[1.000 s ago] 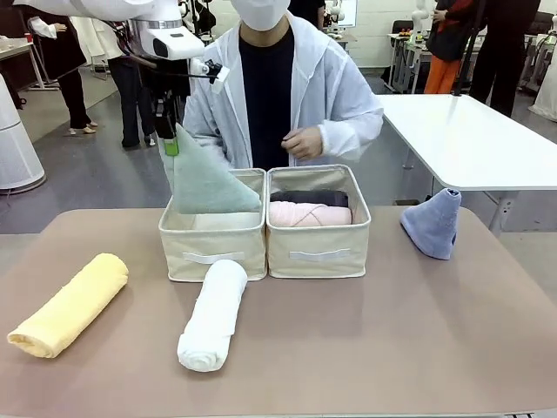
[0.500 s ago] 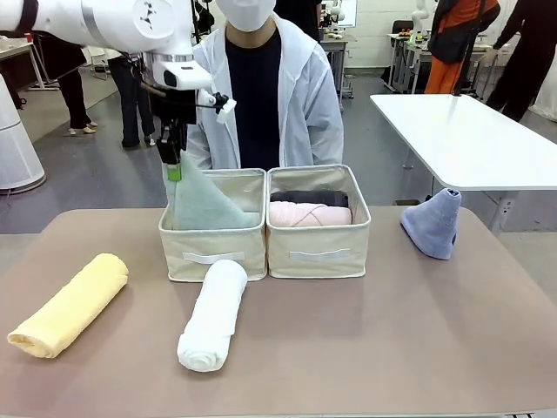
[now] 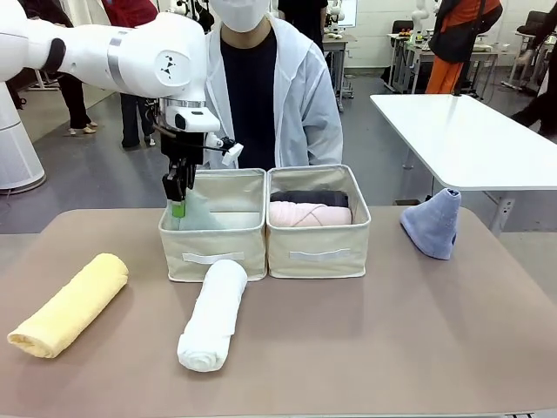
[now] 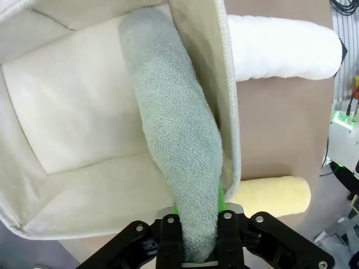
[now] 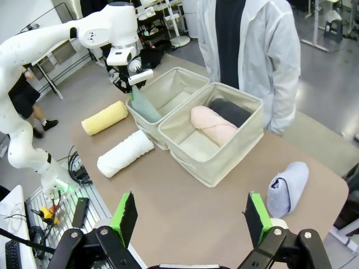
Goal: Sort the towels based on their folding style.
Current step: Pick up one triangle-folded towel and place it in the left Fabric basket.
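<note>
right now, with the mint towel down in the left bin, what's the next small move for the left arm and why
Probably open the left gripper and let go. It is shut on the tip of the mint towel, whose body lies inside the left bin along its wall and seems to reach the floor, so little drop looks left.

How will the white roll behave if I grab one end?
The white roll looks like soft terry, so it would probably sag from an end grip. As a cylinder lying on the table, it may roll if nudged sideways.
</note>
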Controlling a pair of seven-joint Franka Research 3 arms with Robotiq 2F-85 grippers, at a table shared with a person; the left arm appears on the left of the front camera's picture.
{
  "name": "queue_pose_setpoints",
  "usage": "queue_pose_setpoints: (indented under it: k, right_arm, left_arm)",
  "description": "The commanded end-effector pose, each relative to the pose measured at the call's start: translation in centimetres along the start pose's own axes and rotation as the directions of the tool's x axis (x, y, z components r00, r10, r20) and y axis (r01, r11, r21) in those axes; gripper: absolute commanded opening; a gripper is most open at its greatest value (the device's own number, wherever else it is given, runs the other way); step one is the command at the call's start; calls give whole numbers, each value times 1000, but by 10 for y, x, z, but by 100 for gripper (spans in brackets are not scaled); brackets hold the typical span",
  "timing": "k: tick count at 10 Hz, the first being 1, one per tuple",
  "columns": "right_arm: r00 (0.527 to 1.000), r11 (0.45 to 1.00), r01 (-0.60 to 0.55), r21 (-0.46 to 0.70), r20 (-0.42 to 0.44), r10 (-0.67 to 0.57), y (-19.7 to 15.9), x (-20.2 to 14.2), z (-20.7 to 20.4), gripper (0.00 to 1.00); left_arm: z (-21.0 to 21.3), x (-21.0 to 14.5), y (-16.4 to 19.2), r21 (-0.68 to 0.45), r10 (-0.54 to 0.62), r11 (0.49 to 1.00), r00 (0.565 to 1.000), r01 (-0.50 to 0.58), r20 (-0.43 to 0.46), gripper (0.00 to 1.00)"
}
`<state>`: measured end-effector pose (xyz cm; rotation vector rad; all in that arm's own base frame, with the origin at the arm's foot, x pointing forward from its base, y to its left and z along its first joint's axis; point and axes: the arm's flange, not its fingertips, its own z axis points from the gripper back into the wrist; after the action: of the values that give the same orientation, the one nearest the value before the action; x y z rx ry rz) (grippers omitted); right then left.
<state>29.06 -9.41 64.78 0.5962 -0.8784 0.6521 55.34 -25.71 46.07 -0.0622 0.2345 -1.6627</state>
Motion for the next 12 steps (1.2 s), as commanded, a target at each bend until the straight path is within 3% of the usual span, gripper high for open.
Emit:
queue_pose_setpoints:
  k: [1,2,3,4,9,10,12]
  right_arm:
    - [1000,1000,-10,18,17,10,-2,-1,-3,100]
    - [1000,1000,-10,18,17,10,-2,-1,-3,100]
    - [1000,1000,-10,18,17,10,-2,-1,-3,100]
    - [1000,1000,-10,18,17,10,-2,-1,-3,100]
    - [1000,1000,-10,18,17,10,-2,-1,-3,100]
    - [1000,1000,-10,18,17,10,-2,-1,-3,100]
    - [1000,1000,-10,18,17,10,-2,-1,-3,100]
  left_arm:
    - [9,-4,-6,35,-49,998,998,48,49,79]
    - [11,-4,-7,41,-53,998,997,51,52,100]
    - [10,-4,-7,34,-55,998,997,53,54,82]
    - [8,-3,-6,28,-54,998,997,52,52,100]
    - [9,-4,-5,21,-51,999,997,50,56,100]
    - [20,-10,-8,34,-32,999,996,30,83,100]
    - [81,-59,-47,112,37,991,967,-67,254,100]
